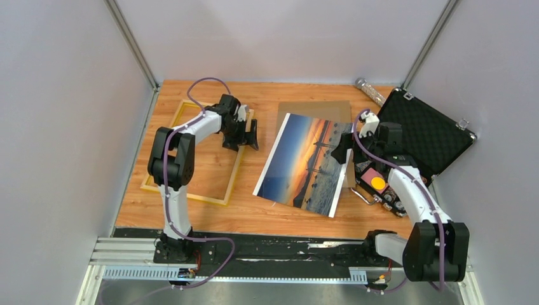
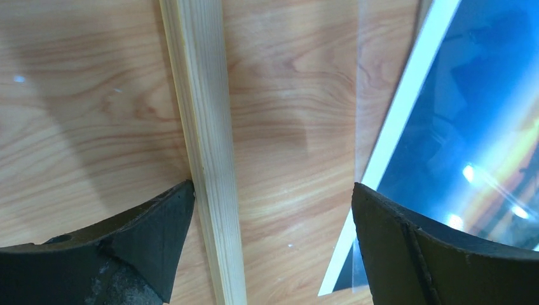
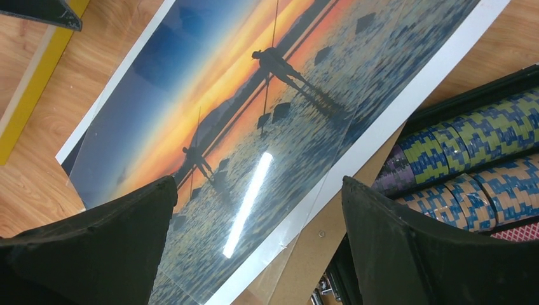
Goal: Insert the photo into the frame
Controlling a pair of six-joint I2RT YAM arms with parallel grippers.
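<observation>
Top external view: a wooden surface (image 1: 254,213) inside a grey enclosure, with two robot arms at the near edge. The yellow frame (image 1: 191,196) lies flat on the left, bare wood showing through its opening. The left fingers (image 1: 243,141) hang over the frame's right rail, spread wide and holding nothing. In the left wrist view, that rail runs between them, just beside one tip. The photo (image 1: 305,162), an orange sunset over blue water, lies tilted in the middle of the surface, apart from the frame. Its far end overlaps a brown board (image 1: 311,108). The right fingers (image 1: 343,147) hover over the photo's right edge, also wide open and empty. A black case (image 1: 432,133) holding chips (image 3: 470,146) sits open at the right.
</observation>
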